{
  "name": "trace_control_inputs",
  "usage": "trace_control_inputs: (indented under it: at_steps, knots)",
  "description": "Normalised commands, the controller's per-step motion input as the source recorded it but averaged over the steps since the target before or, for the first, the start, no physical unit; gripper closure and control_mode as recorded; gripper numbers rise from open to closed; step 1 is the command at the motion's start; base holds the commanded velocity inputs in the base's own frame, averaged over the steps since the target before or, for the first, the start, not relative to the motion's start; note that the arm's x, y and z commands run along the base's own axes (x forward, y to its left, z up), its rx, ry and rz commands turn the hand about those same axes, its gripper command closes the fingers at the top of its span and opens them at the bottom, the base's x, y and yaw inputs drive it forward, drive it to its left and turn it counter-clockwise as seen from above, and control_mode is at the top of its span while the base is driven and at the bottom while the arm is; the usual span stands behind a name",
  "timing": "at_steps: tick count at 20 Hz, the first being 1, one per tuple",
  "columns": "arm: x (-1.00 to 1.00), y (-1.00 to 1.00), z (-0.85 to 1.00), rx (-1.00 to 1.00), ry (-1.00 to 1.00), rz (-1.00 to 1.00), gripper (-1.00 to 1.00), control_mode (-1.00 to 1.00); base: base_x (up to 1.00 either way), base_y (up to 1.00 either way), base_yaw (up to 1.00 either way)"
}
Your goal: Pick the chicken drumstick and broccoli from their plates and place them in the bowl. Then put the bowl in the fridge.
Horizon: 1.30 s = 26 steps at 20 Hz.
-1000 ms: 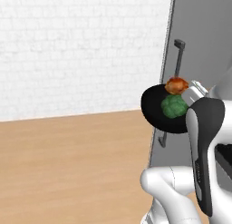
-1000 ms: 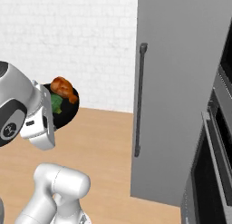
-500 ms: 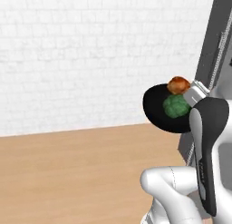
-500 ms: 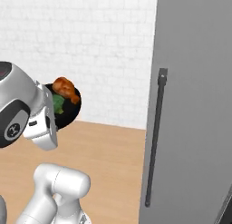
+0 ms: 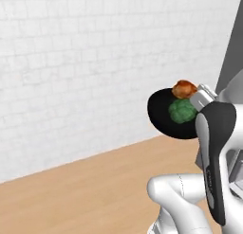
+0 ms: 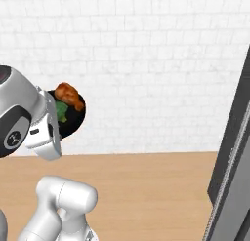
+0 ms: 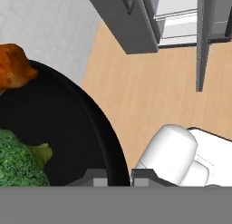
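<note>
Hand [image 7: 119, 177] was clamped narrow on the rim of the black bowl [image 5: 163, 113], one fingertip inside the wall and one outside. Bowl was held up in the air above the wood floor [image 5: 95, 190], in front of a white brick wall [image 6: 146, 64]. Chicken drumstick [image 5: 183, 89] and broccoli [image 5: 182, 111] sat inside it, touching. Grey fridge [image 6: 234, 171] stood at right edge.

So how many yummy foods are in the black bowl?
2. The chicken drumstick sits at the upper rim of the bowl, and the broccoli lies just below it. Something smaller could be hidden underneath.
</note>
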Motion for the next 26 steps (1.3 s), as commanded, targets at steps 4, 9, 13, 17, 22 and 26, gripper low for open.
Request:
trace_control_inputs:
  at_steps: [4, 9, 13, 17, 22, 26]
  knots:
    - [0.0, 0.0, 0.0, 0.0, 0.0, 0.0, 1.0, 1.0, 0.71, 0.63, -0.72]
    - [0.0, 0.0, 0.0, 0.0, 0.0, 0.0, 1.0, 1.0, 0.51, 0.43, -0.78]
    - [0.0, 0.0, 0.0, 0.0, 0.0, 0.0, 1.0, 1.0, 0.4, 0.32, -0.8]
    - [0.0, 0.0, 0.0, 0.0, 0.0, 0.0, 1.0, 1.0, 0.45, 0.32, -0.78]
    - [0.0, 0.0, 0.0, 0.0, 0.0, 0.0, 1.0, 1.0, 0.72, 0.31, -0.66]
    - [0.0, 0.0, 0.0, 0.0, 0.0, 0.0, 1.0, 1.0, 0.93, 0.14, -0.56]
